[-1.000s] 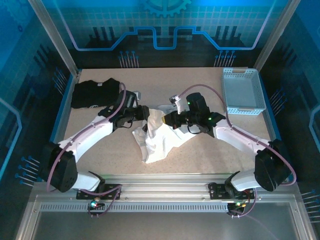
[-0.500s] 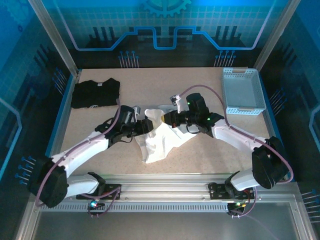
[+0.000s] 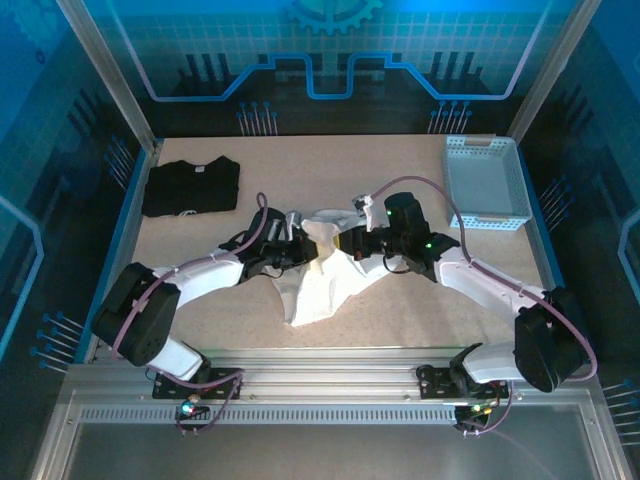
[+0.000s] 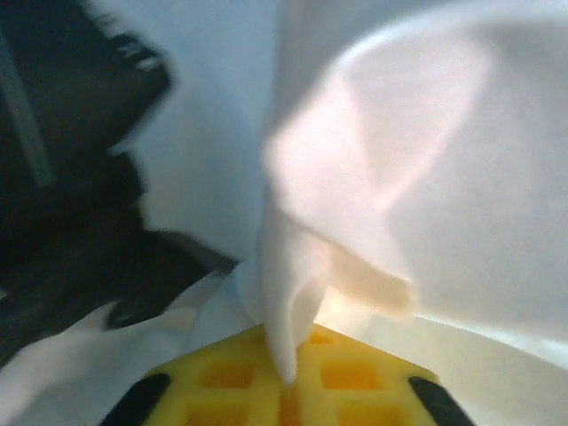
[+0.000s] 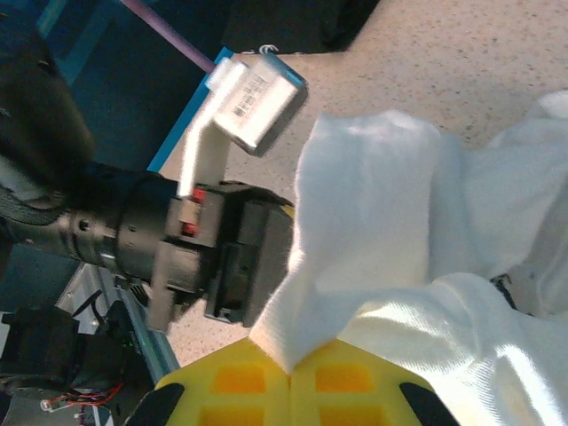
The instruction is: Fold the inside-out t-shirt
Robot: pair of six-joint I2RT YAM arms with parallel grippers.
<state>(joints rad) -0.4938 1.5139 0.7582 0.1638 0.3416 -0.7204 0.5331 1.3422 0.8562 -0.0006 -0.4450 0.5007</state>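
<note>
I have the left claw (image 3: 290, 243) and right claw (image 3: 350, 240) both clenched on the inside-out t-shirt (image 3: 320, 285), which hangs between them, trailing nearward onto the tabletop (image 3: 400, 180).

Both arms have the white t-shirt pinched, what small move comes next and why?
Probably draw the arms slowly apart: left fingers and right fingers each pinch a fold of the crumpled white t-shirt, close together, so spreading should open it out.
</note>
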